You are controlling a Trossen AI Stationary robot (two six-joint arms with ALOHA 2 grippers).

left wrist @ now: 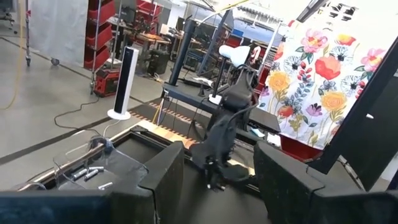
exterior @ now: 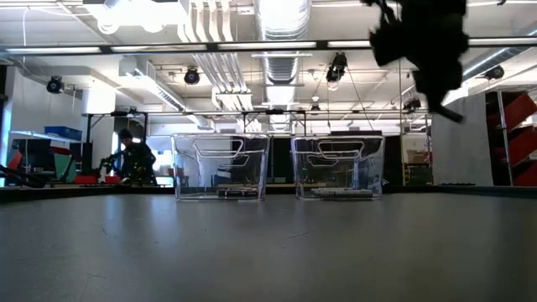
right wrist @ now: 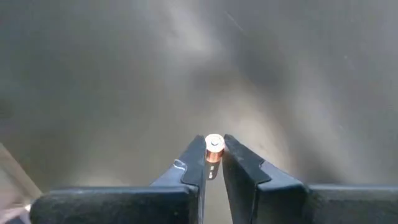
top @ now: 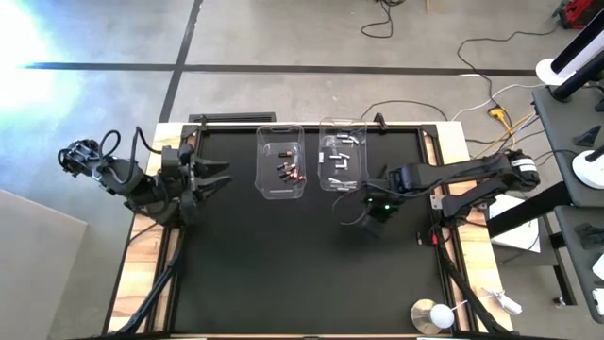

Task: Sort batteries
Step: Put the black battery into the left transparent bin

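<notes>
Two clear tubs stand side by side at the far middle of the black table. The left tub [top: 280, 161] holds dark batteries with reddish marks [top: 291, 173]. The right tub [top: 342, 156] holds silver batteries [top: 340, 161]. My right gripper [right wrist: 214, 154] hangs over the mat just near-right of the right tub [top: 377, 203], shut on a small battery [right wrist: 214, 143] with a copper-coloured end. My left gripper [left wrist: 217, 186] waits open with nothing between its fingers, raised at the table's left side [top: 212, 179] and pointing level across the table. My right gripper pinches the battery between its two fingertips [right wrist: 198, 155], on opposite sides close to its round copper end [right wrist: 214, 142]. The fingers point steeply down from above. The battery is lifted clear of the table; the rest of its body is hidden between the fingers.
The near half of the black mat [top: 302, 274] lies bare. A round white object [top: 436, 314] sits at the near right corner, and cables [top: 491, 104] run off the far right. Beyond the table a person [exterior: 134, 159] shows in the room.
</notes>
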